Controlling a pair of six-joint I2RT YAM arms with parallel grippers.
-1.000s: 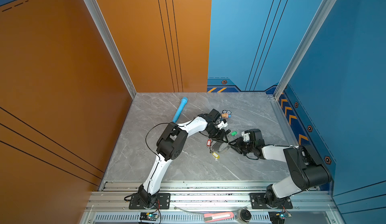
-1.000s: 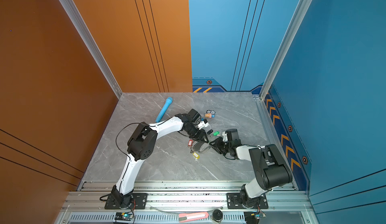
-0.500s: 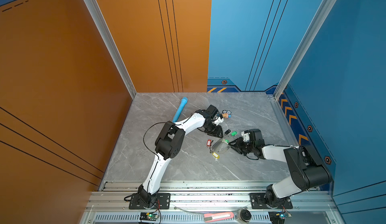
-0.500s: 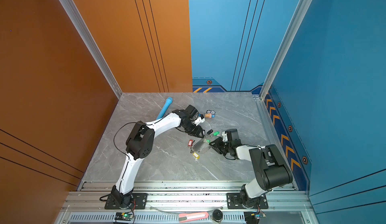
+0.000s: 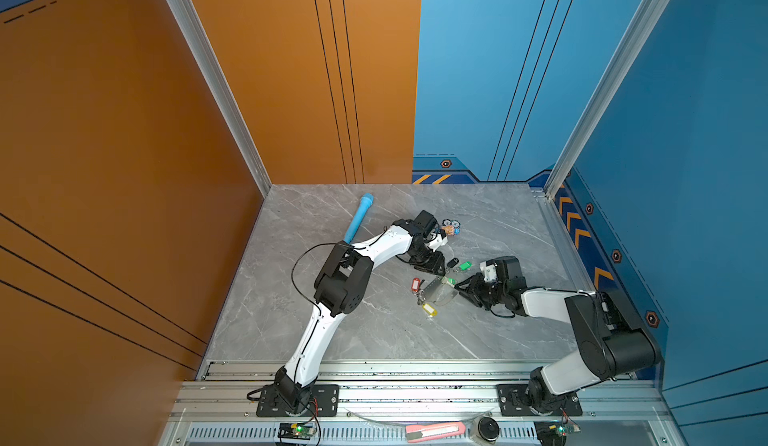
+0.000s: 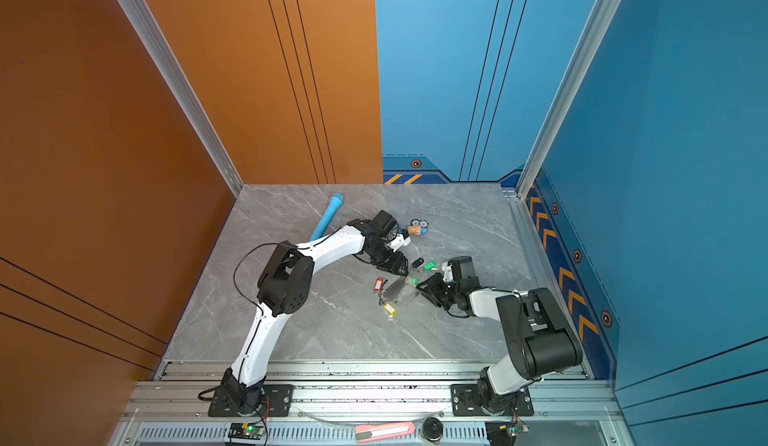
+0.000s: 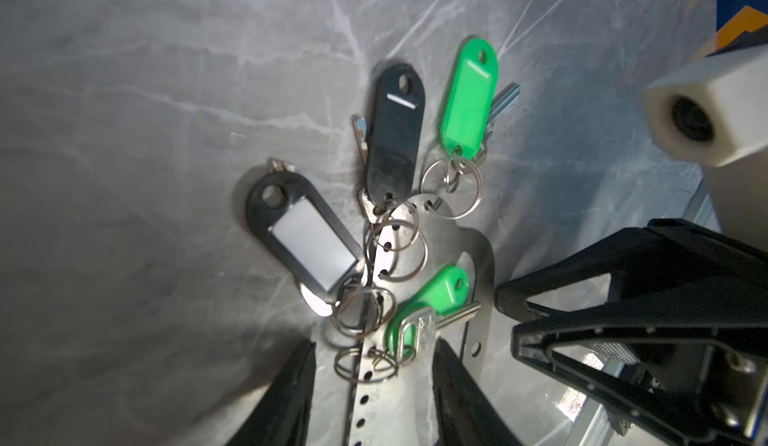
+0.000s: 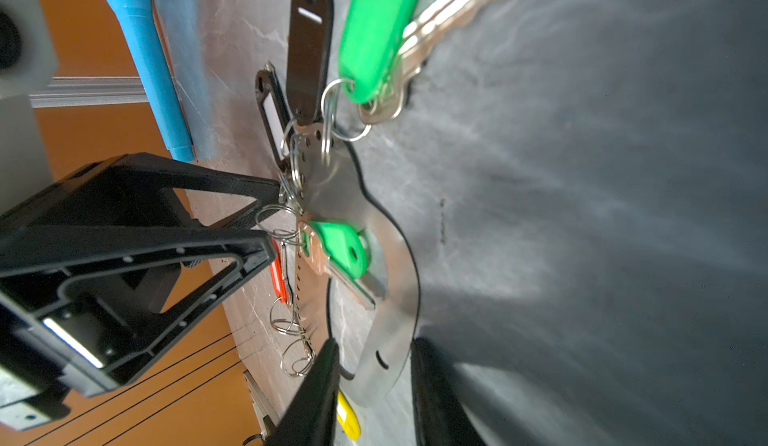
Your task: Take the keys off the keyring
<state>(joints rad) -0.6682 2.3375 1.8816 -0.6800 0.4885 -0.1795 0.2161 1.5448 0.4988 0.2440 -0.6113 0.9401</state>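
The keyring (image 5: 440,292) (image 6: 401,292), a flat grey metal plate with a row of holes, lies mid-table. Split rings tie the keys to it: green tags (image 7: 469,95) (image 7: 436,298), black tags (image 7: 395,132) (image 7: 307,240), a red tag (image 5: 415,284) and a yellow tag (image 5: 429,309). My right gripper (image 8: 374,342) (image 5: 459,288) is shut on the plate's rounded end (image 8: 382,365). My left gripper (image 7: 374,348) (image 5: 438,271) stands open astride the perforated edge and its split rings. A silver key head (image 7: 419,331) sits close to one of its fingers.
A light-blue tube (image 5: 359,217) lies at the back left behind the left arm. A small orange-and-blue cluster (image 5: 451,228) sits just beyond the left wrist. A red cutter (image 5: 434,431) rests on the front rail. Walls close three sides.
The left jaws have widened over the keyring's perforated edge, and the left arm has shifted slightly. The right arm and the keyring have stayed put.
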